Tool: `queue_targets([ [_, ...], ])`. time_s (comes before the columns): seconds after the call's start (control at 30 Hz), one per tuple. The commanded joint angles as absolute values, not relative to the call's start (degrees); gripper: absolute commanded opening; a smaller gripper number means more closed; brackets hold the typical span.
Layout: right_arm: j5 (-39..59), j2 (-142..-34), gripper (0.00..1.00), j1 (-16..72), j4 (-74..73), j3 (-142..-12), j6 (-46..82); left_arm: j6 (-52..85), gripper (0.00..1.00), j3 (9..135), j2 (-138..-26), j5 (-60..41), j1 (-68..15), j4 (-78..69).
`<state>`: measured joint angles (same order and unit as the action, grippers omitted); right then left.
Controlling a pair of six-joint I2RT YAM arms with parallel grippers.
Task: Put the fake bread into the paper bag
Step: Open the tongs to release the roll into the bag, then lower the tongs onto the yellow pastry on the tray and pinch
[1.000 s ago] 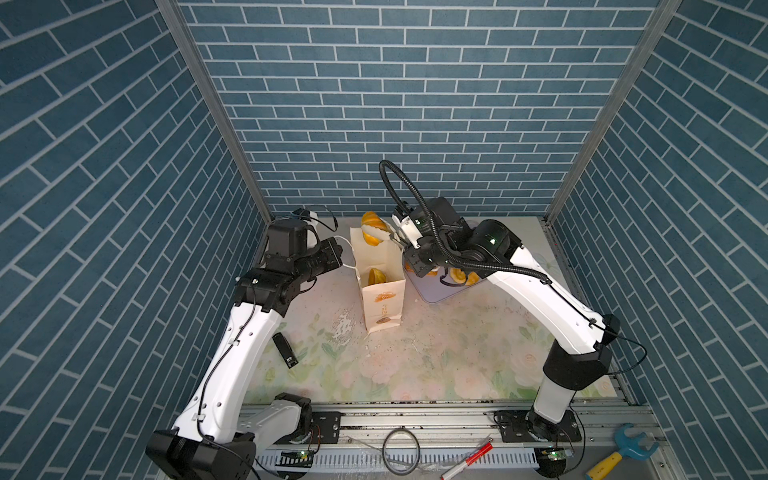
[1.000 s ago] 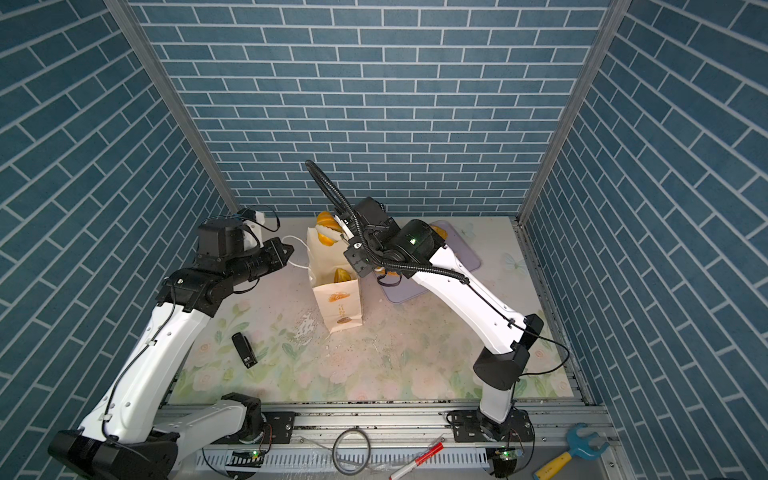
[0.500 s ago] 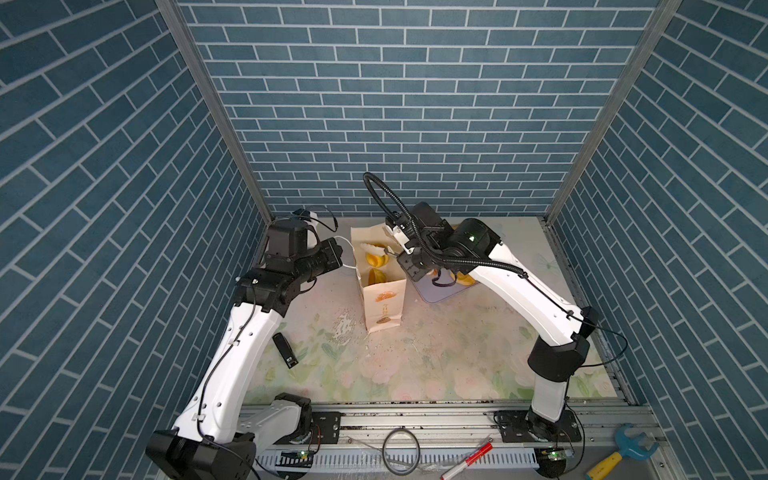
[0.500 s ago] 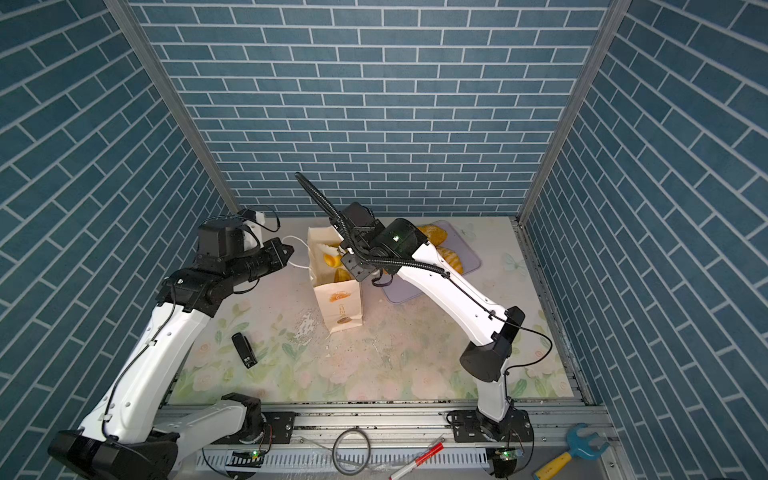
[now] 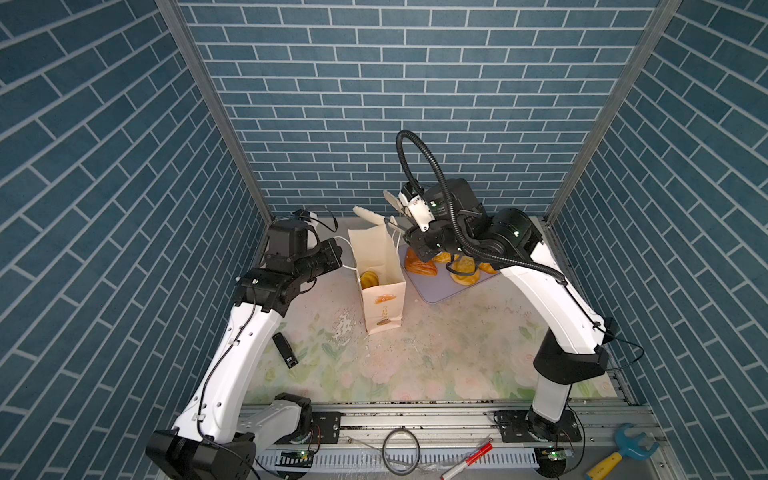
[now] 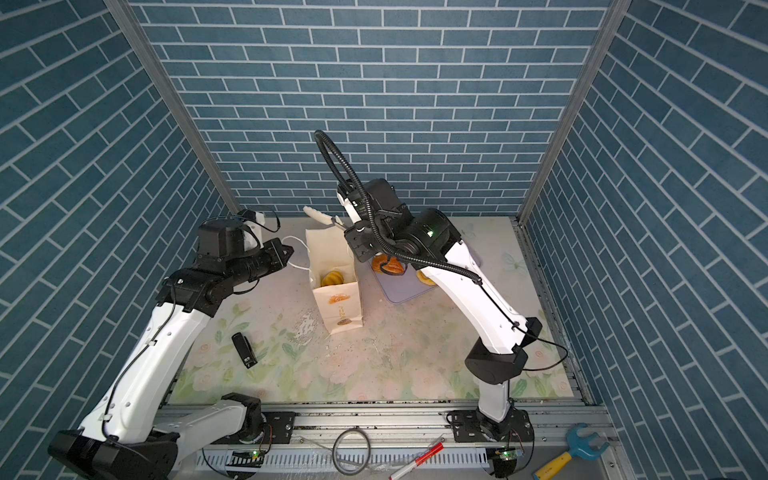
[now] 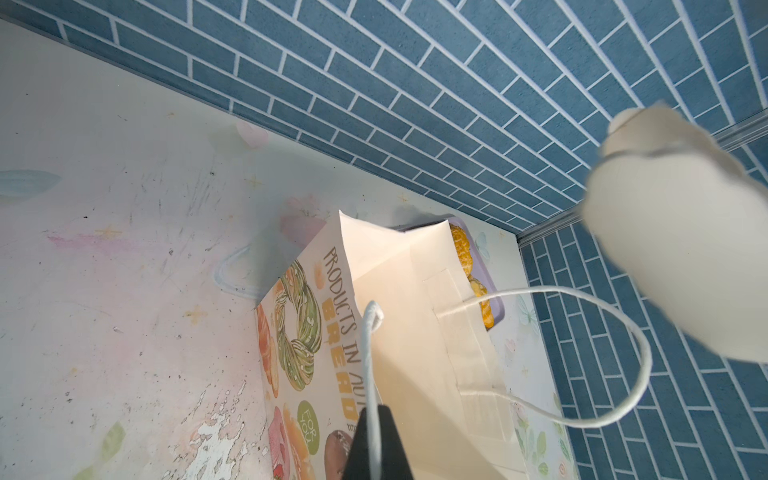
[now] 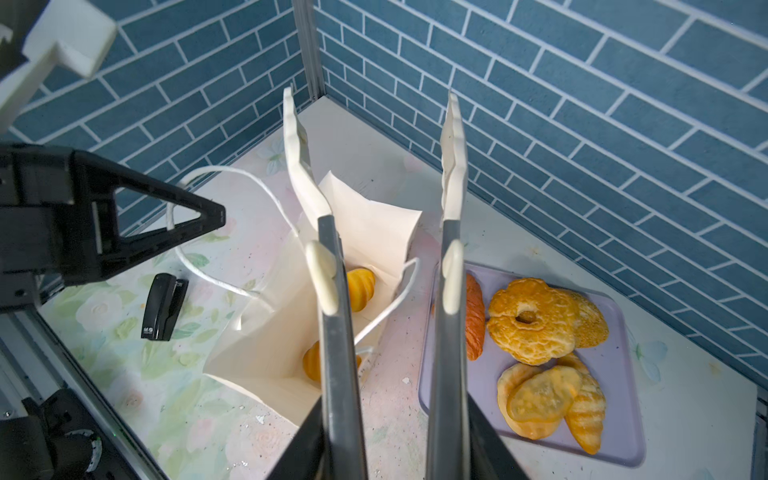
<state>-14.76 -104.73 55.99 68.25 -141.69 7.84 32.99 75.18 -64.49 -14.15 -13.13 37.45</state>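
My left end effector [image 5: 334,250] is closed tight on the bag's near handle [image 7: 371,365]. In the left wrist view that cord runs straight from the paper into the black jaws. The other handle hangs in a free loop. In both top views this end effector sits just left of the bag [image 5: 384,299].

The right end effector [image 8: 370,124] has its jaws apart and nothing between them. From its wrist camera I look down past the two fingers [image 8: 305,166]. One lies over the bag's open mouth. The other lies over the edge of the tray nearest the bag. In a top view the white fingertips [image 5: 368,213] show above the bag's back rim. I cannot tell whether they touch the paper.

The bag stands upright on the tabletop with its mouth open. Two golden pieces of bread [image 8: 360,286] lie inside it. The rest sits on the lilac tray just beside the bag. There I see a ring [image 8: 532,328], an orange-brown flaky piece [image 8: 476,324] at the edge nearest the bag, and a croissant [image 8: 586,419] stacked with oval rolls. A black stapler [image 8: 164,307] lies on the tabletop on the bag's far side from the tray, apart from it.
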Motion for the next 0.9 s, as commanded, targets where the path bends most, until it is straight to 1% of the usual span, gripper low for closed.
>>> queue_targets([
  [0.0,-20.10,-98.58,0.46,52.75,65.74,-138.68,11.93,32.50,0.00,75.62,-64.37,-13.80,-13.45,38.19],
  [0.33,-19.27,-82.64,0.46,36.13,65.13,-112.84,23.46,32.35,0.00,75.18,-64.08,-13.83,-13.45,37.96],
  [0.4,-17.51,-80.61,0.46,32.68,65.20,-107.06,26.01,32.38,0.00,75.21,-64.14,-13.71,-13.45,37.94],
  [0.47,-13.43,-79.51,0.46,28.88,64.40,-100.95,28.04,32.34,0.00,75.23,-64.31,-13.71,-13.45,37.82],
  [0.57,-7.16,-79.36,0.46,24.61,61.22,-92.16,30.76,32.43,0.00,75.22,-64.67,-13.89,-13.47,37.72],
  [0.67,-4.29,-80.73,0.46,23.17,58.38,-87.14,31.73,32.39,0.00,75.27,-64.74,-13.76,-13.45,37.97],
  [0.87,-1.98,-86.71,0.48,22.85,56.11,-85.24,31.40,31.74,0.00,75.34,-65.10,-13.10,-13.45,38.59],
])
